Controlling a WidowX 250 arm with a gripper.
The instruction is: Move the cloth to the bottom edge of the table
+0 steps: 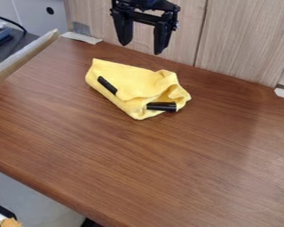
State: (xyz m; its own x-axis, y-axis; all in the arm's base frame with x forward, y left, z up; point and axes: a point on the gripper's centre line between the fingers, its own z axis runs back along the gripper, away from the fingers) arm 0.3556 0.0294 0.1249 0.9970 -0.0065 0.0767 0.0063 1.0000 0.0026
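Brown wood-grain tabletop (186, 164) spans most of the frame, backed by pale wood-grain panelling (245, 44) along the top. Black two-finger gripper (142, 48) hangs at the upper centre, in front of the panelling, its two fingers spread well apart. Crumpled yellow fabric cloth (132, 80) lies on the tabletop, left of centre in the upper half of the frame, apart from the gripper. Noted on the cloth: a short black strip (107, 85) at its left side and a glossy black piece (161, 106) at its lower right fold.
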